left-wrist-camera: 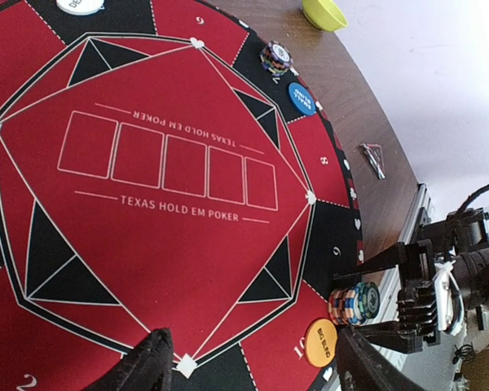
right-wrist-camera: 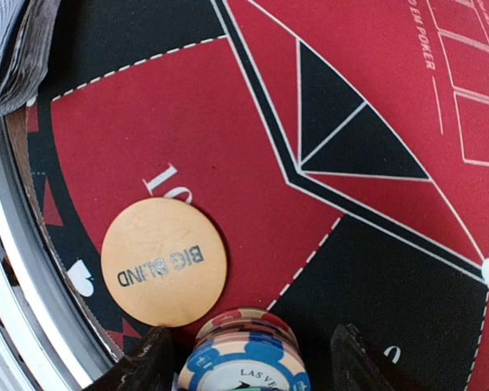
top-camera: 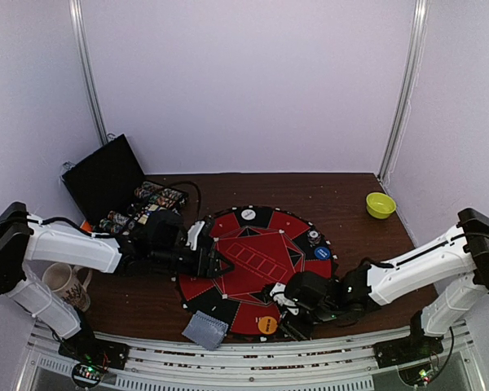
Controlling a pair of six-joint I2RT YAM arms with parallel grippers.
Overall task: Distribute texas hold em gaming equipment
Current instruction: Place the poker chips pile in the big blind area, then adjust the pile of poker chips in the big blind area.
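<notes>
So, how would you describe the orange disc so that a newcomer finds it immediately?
Start at the round red and black poker mat and go to its near edge, just right of the grey-blue card pile. There a flat orange disc lies beside a short chip stack; it alone is orange and reads BIG BLIND.

Overhead; wrist close-ups sharing orange disc point(right-wrist-camera: 164, 261)

Plain white walls point(top-camera: 244, 81) w/ metal posts point(top-camera: 88, 73) at back corners. Dark wood table point(top-camera: 342, 191), alu rail point(top-camera: 269, 365) along near edge. Light even, soft.
</notes>
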